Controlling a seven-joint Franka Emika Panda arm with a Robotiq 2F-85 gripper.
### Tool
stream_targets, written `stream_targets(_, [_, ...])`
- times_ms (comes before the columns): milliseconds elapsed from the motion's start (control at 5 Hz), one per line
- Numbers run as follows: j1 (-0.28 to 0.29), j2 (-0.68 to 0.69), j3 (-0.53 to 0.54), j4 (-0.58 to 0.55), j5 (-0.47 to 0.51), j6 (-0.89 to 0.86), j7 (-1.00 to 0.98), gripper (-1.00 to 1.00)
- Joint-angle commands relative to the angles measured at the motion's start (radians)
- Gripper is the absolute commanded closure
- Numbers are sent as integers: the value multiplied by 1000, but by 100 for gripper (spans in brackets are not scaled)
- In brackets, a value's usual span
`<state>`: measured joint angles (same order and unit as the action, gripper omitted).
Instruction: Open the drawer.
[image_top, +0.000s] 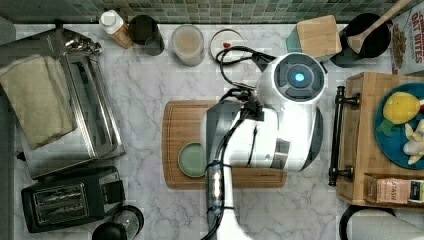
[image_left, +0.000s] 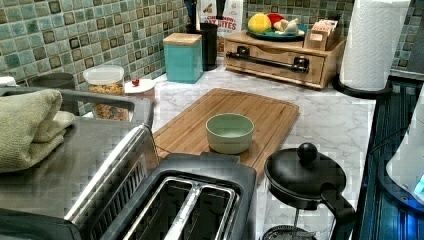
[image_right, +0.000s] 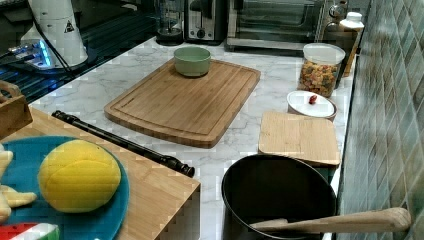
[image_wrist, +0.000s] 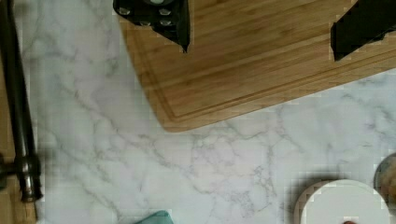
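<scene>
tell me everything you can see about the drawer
The drawer is a wide, shallow front of light bamboo-looking wood set in a wooden box on the marble counter. A long black bar handle runs across its front on two black mounts. In the left view it looks closed, its front about flush with the box. The box top carries a blue plate of toy food. Nothing touches the handle; the claw, fingers apart, hangs over the cutting board's corner nearby.

arm (image_top: 280, 135): glossy white shells, grey joints | blue-lit round cap | black cables along links | gripper (image_wrist: 266, 28): black fingers, silver screws
</scene>
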<state>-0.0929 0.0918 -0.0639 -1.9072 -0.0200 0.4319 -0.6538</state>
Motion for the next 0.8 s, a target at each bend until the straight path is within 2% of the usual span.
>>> stream_targets(200, [-99, 71, -147, -58, -172, 172, -103, -100])
stream_targets(400, [-113, 66, -150, -95, -254, 222, -68, -100])
stream_targets(800, [-130, 95, -153, -142, -343, 321, -71, -100])
